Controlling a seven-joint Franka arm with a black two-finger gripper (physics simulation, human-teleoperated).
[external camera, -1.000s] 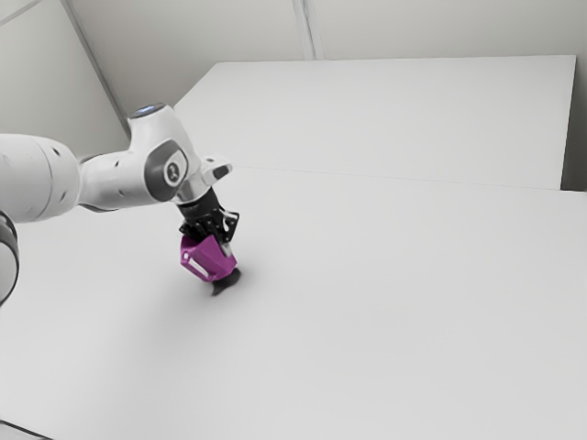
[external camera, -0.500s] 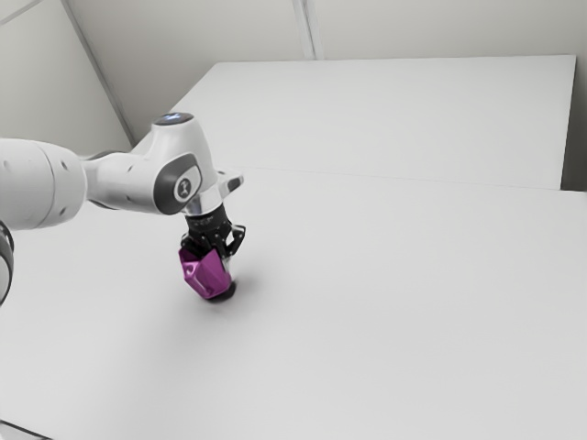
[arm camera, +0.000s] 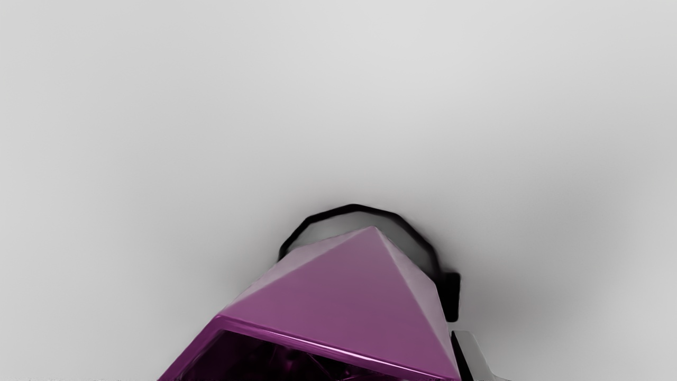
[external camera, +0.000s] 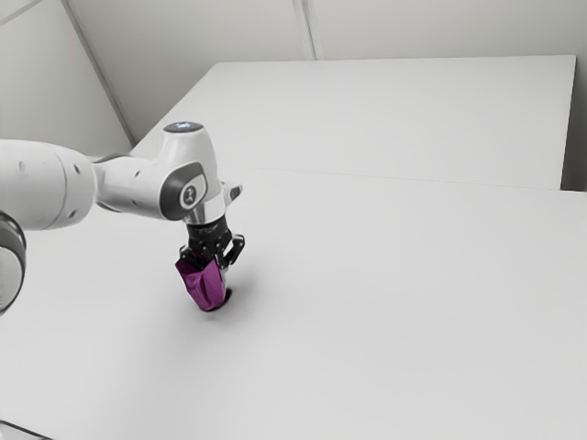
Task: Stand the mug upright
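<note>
The faceted purple mug (external camera: 204, 286) is near upright but leans, its mouth up and tipped toward the exterior view's left, its lower end close to the table. Whether it touches is unclear. My gripper (external camera: 216, 266) points down at its upper part and is shut on it. In the wrist view the mug (arm camera: 338, 312) has its dark mouth toward the hand. One fingertip of my gripper (arm camera: 455, 368) is beside its wall; the mug hides the other. Beyond the mug's lower end lies a dark-edged round shape (arm camera: 418, 241), with a black block by it.
The white table (external camera: 385, 312) spreads around the mug and toward the exterior view's right. A pale raised panel (external camera: 385, 119) stands behind it. Beyond the mug, the wrist view has plain pale surface.
My hand has come lower and swung more vertical, moving slightly toward the exterior view's front. The mug has turned with it, from strongly tilted to closer to upright.
</note>
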